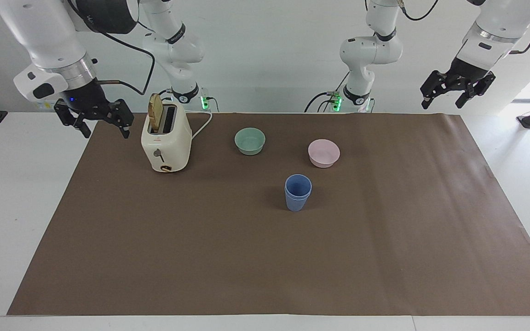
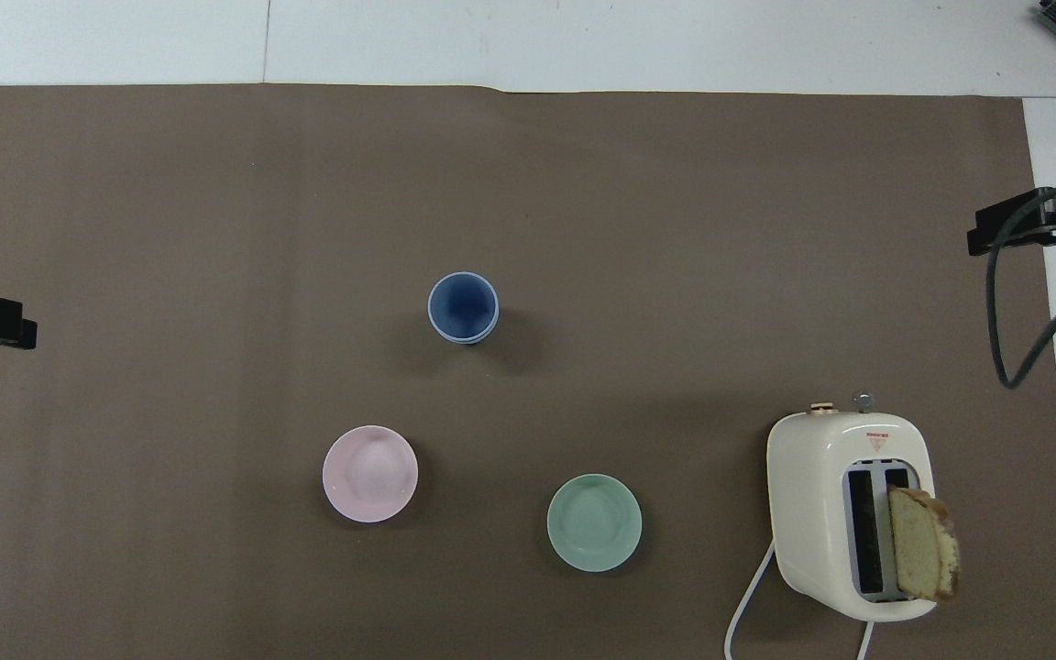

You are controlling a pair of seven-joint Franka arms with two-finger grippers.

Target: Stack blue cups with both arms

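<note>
the blue cups [image 1: 297, 193] stand nested, one inside the other, upright on the brown mat [image 1: 265, 257] near its middle, farther from the robots than the pink bowl [image 1: 323, 152] and the mint-green bowl [image 1: 250, 140]. nothing touches the stack.

the right gripper [image 1: 94, 120] hangs in the air over the mat's edge at the right arm's end of the table, its fingers spread wide with nothing between them. the cream toaster [image 1: 166, 142] sits just beside those fingers, toward the table's middle, with a slice of bread [image 1: 155, 118] standing up from one slot; the cups lie well apart from them, past both the toaster and the mint-green bowl.

the left gripper [image 1: 457, 89] waits raised over the left arm's end of the table, fingers also spread wide and empty. the pink bowl is the nearest thing to those fingers, and the cups are well apart from them.
</note>
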